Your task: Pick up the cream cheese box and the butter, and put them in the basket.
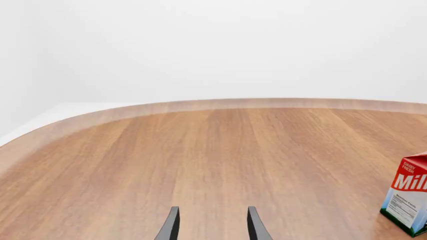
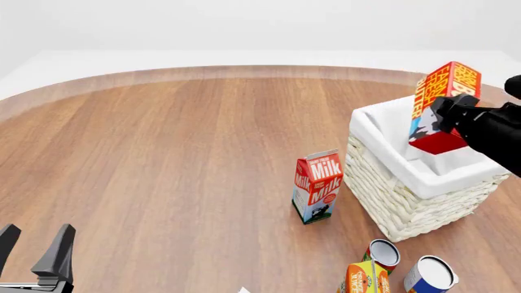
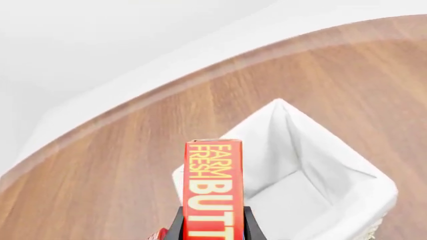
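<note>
The butter, a red-orange box with yellow lettering, hangs tilted above the basket, a square wicker one with white lining at the right. My right gripper is shut on the butter's lower part. In the right wrist view the butter stands between the dark fingers, over the basket's lining. My left gripper is open at the near left, holding nothing; its fingers point across bare table. The cream cheese box is not clearly in view.
A red-white milk carton stands upright just left of the basket, and also shows in the left wrist view. Two cans and an orange-yellow carton sit near the front edge below the basket.
</note>
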Robot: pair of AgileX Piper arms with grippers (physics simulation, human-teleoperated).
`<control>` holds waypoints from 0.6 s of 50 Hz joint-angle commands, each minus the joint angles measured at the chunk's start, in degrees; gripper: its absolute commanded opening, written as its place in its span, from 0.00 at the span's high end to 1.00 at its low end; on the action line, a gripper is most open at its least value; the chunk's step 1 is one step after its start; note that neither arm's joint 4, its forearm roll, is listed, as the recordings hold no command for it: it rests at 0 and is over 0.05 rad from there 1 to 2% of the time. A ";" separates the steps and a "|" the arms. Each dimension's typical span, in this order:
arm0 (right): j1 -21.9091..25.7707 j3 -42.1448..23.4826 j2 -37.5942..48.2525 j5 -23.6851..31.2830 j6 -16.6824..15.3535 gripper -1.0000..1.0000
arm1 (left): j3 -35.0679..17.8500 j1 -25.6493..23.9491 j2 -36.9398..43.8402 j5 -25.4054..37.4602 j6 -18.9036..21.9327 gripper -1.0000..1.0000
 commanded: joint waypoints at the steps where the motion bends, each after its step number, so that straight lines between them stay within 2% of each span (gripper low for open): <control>1: -0.25 0.28 1.86 -2.92 0.72 1.00 | 0.00 0.00 0.00 0.00 0.00 0.00; 30: -1.69 2.49 1.76 -4.73 1.73 1.00 | 0.00 0.00 0.00 0.00 0.00 0.00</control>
